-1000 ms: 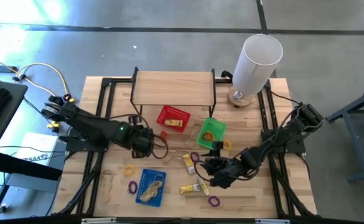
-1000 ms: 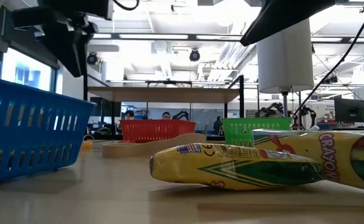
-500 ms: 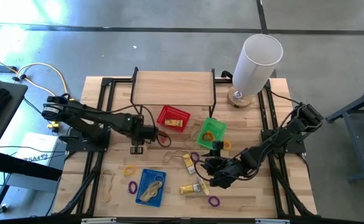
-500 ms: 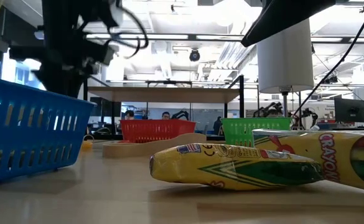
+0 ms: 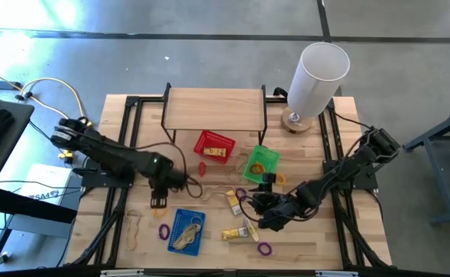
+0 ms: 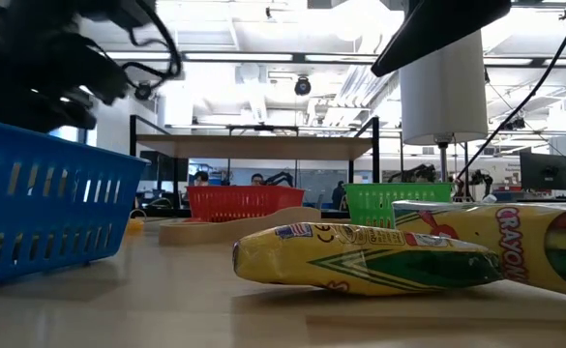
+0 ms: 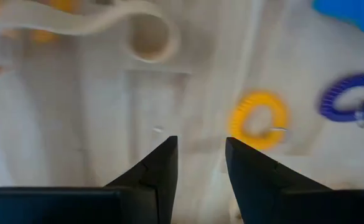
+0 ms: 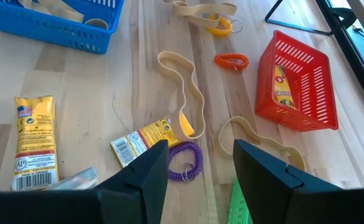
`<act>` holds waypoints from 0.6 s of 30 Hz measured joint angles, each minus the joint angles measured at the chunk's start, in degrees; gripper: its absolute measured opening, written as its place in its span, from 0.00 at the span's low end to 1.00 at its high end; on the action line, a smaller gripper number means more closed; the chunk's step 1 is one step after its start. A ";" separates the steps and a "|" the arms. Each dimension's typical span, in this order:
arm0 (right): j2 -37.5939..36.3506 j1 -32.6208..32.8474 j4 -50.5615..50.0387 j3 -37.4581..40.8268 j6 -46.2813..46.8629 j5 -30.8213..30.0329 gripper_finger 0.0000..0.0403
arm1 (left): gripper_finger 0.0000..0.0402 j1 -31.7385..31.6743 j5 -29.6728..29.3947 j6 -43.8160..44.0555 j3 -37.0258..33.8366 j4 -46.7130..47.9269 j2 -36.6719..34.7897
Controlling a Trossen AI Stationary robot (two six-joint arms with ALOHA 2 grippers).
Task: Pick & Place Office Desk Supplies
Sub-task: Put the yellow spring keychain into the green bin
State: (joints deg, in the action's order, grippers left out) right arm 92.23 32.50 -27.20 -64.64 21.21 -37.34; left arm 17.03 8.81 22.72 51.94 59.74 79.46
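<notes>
Small supplies lie scattered on the wooden table: a yellow loop (image 7: pixel 258 120), purple loops (image 5: pixel 164 230) (image 8: pixel 185 160), an orange loop (image 5: pixel 202 166), tan bands (image 5: pixel 135 227) and yellow crayon packs (image 5: pixel 235 233). My left gripper (image 5: pixel 160 202) points down, open, low over the table left of the blue basket (image 5: pixel 186 231). In the left wrist view my left gripper (image 7: pixel 200 155) has only bare wood between its fingertips, and the yellow loop lies just beside one fingertip. My right gripper (image 5: pixel 259 213) hangs open above the purple loop and a crayon pack (image 8: pixel 147 142), holding nothing.
A red basket (image 5: pixel 214 146) holds a crayon pack and a green basket (image 5: pixel 261 161) holds a loop. Both stand near a wooden shelf on a black frame (image 5: pixel 213 108). A tall white cylinder (image 5: pixel 317 77) stands at the far right. The blue basket holds tan bands.
My left gripper has swung from beside the red basket toward the table's near edge and a little left. It has sunk and tipped until it points straight down near the yellow loop. Its fingers keep the same gap. My right arm has kept still.
</notes>
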 joint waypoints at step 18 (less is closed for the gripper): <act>0.00 -2.66 0.02 0.00 -0.26 0.39 0.42 | 0.32 15.50 -10.93 16.23 0.00 -3.37 0.28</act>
State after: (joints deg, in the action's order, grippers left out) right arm 92.23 29.85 -27.18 -64.64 20.95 -36.95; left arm 32.53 -2.13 38.95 51.94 56.37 79.74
